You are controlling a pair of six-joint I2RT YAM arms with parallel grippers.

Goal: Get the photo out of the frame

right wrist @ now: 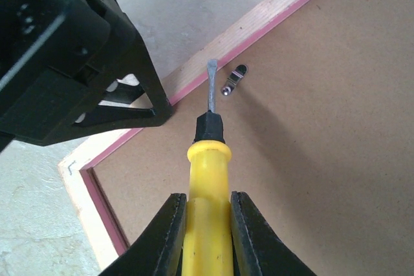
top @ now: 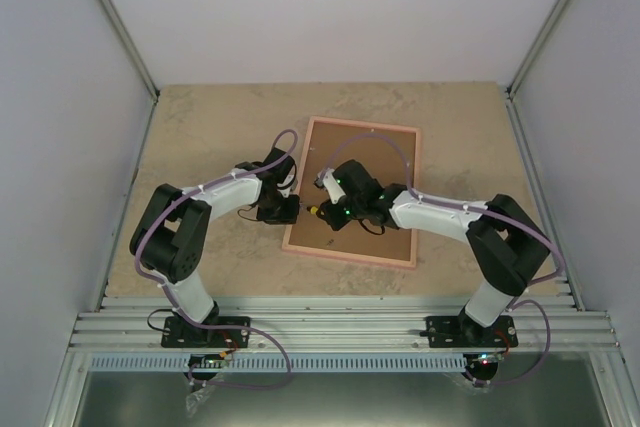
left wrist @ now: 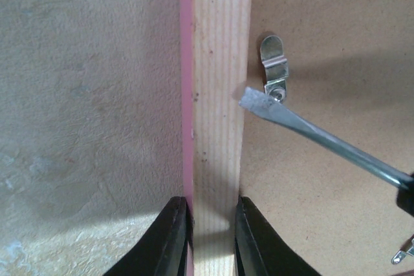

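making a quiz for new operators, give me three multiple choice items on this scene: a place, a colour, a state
1. Where is the screwdriver tip? A beside the metal clip on the backing board; B on bare table; C in a cup.
2. Its handle colour? A red; B yellow; C blue.
3. The left gripper is? A open, holding nothing; B clamped on the frame rail; C holding a photo.
Answers: 1 A, blade ends by the clip; 2 B, yellow in the right gripper; 3 B, fingers pinch the rail.

Bright diffuse light; soft shadows on frame (top: 365, 125); wrist views sharp.
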